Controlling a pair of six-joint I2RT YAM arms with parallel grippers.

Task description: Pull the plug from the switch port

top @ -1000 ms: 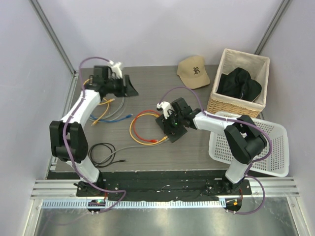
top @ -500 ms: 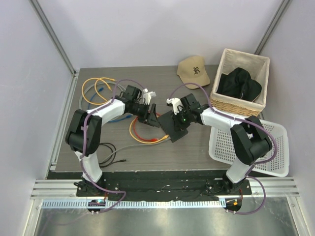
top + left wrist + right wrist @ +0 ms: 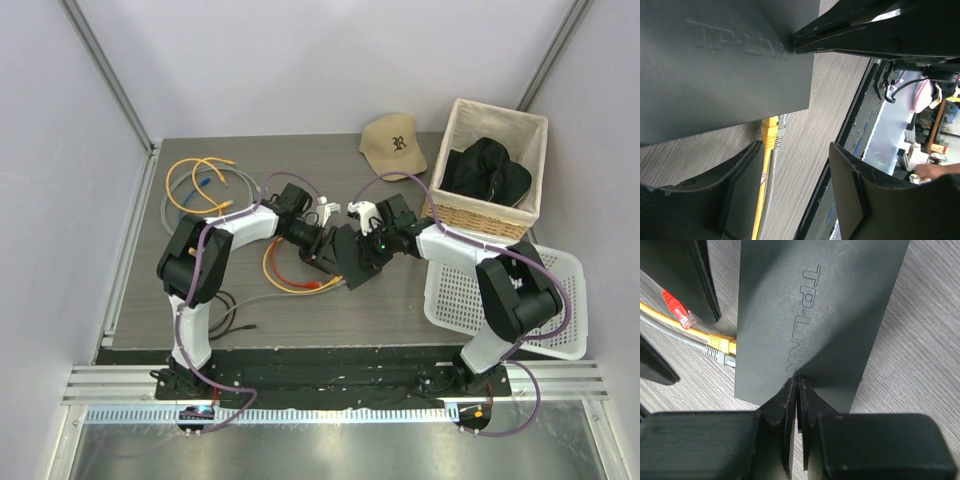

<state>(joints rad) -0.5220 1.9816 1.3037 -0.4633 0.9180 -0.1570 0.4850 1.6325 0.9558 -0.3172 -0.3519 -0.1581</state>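
**Fingers of left gripper open astride the plugs: nothing pulled yet**

Left gripper [image 3: 795, 146]: fingers stand wide and hold nothing. One sits on each side of the two seated connectors, close to them, with no contact that I can see.

Right gripper [image 3: 796, 385]: fingers drawn together to a thin slit, nothing between them. Their tips rest on the top face of the switch [image 3: 815, 315] near its edge. Judged to be pinning it down.

Switch lies flat on the table [image 3: 920, 365] near the middle, between the two arms.

Yellow plug [image 3: 769, 134] and grey plug [image 3: 781, 131] sit side by side in the ports on the switch's edge, both fully home. A red plug [image 3: 677, 310] lies loose on the table just beside them, not in a port.

Progress, my judgement: approach and bracing done. The grasp and the pull itself are left. Which of the two seated plugs is meant, I cannot tell.
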